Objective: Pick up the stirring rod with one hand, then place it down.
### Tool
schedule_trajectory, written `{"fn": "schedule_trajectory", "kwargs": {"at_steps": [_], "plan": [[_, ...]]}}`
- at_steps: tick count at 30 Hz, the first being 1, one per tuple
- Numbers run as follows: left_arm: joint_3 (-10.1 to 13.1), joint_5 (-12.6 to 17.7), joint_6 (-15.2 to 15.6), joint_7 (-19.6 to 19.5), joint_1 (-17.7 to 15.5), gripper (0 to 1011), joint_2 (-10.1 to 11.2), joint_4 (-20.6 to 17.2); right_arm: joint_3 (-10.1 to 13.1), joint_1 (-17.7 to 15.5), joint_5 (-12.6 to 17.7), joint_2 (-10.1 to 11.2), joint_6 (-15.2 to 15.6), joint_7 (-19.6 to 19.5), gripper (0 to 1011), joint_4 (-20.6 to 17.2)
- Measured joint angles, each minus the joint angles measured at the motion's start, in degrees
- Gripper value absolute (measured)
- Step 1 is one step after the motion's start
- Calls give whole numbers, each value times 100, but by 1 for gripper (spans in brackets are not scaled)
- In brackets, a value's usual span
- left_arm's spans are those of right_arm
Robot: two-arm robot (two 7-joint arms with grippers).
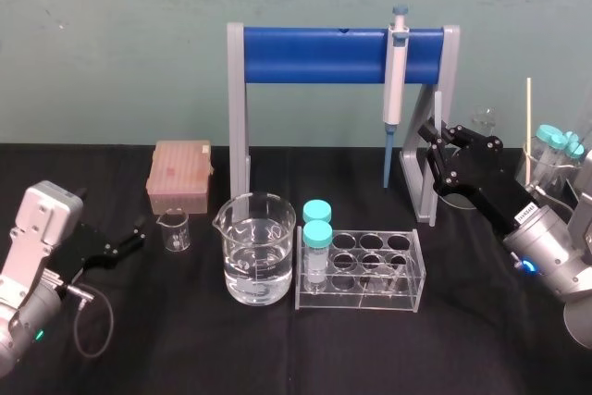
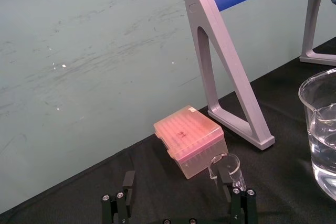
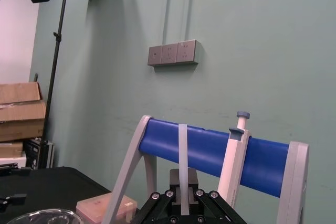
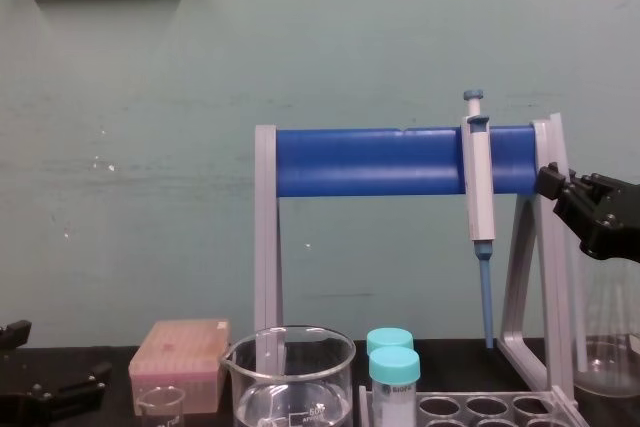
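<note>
The stirring rod [image 3: 182,150] is a thin whitish translucent rod standing upright between the black fingers of my right gripper [image 3: 182,184], which is shut on it. In the head view the right gripper [image 1: 432,141] is raised above the table beside the right leg of the blue-and-grey stand [image 1: 342,55], and the stirring rod [image 1: 437,110] rises from its tips. The chest view has the right gripper [image 4: 548,182] at the right edge, level with the blue bar. My left gripper [image 2: 177,182] rests open low at the table's left, near a small empty beaker [image 2: 226,165].
A white-and-blue pipette [image 1: 395,80] hangs on the stand. A large beaker of water [image 1: 258,249] and a clear tube rack [image 1: 361,270] with two teal-capped tubes stand in front. A pink tip box [image 1: 180,176] sits at back left. Capped tubes and a flask [image 1: 546,159] stand at far right.
</note>
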Motion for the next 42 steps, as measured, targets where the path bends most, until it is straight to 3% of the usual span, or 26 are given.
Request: {"fn": "schedule_trajectory", "kwargs": {"at_steps": [42], "plan": [[0,0,0,0,0,1000,0,0,0,0,0,0,0,0,72,1]]}}
